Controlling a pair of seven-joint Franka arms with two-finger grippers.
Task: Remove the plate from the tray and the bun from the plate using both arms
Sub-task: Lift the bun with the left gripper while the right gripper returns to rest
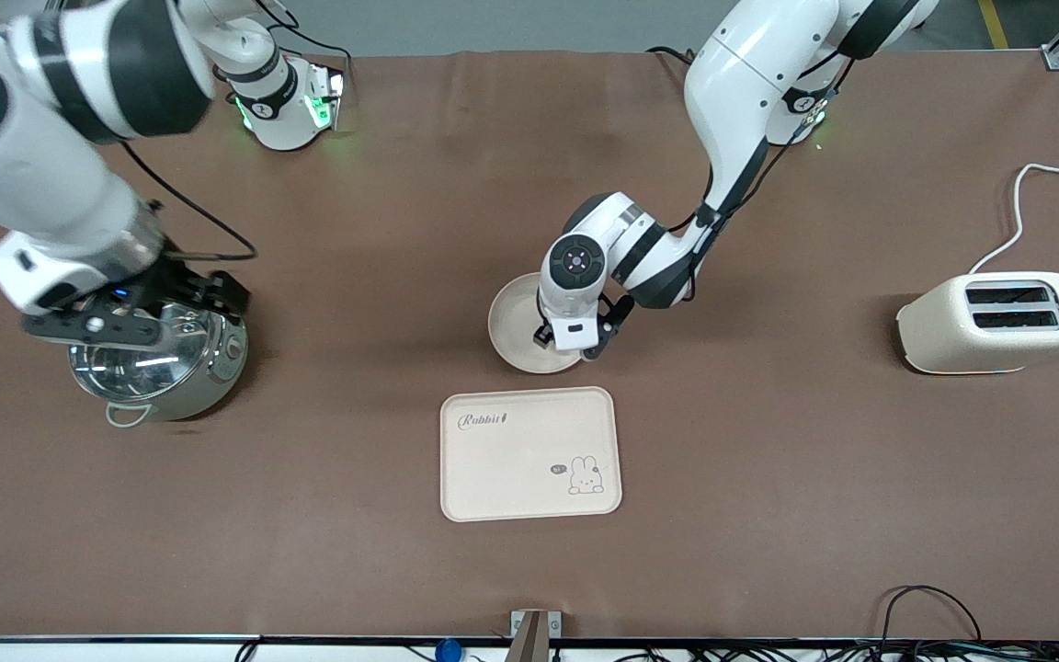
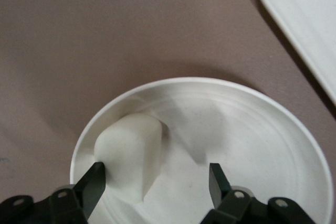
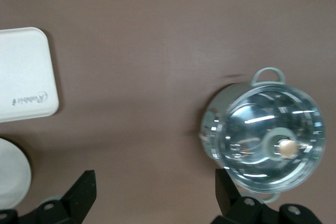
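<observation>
The round cream plate [image 1: 513, 320] lies on the brown table, just farther from the front camera than the rectangular tray [image 1: 529, 455]. The pale bun [image 2: 128, 153] lies in the plate [image 2: 262, 129]; in the front view the left hand hides it. My left gripper [image 1: 575, 345] hangs low over the plate, open [image 2: 156, 182], with the bun beside one fingertip [image 2: 94, 179] and room to the other. My right gripper [image 1: 139, 317] is open and empty [image 3: 155, 190], up over the lidded steel pot [image 1: 157, 368].
The rabbit tray also shows in the left wrist view [image 2: 304, 14] and the right wrist view [image 3: 23, 72]. The pot with its glass lid [image 3: 268, 137] stands at the right arm's end. A cream toaster [image 1: 994, 322] with a white cord stands at the left arm's end.
</observation>
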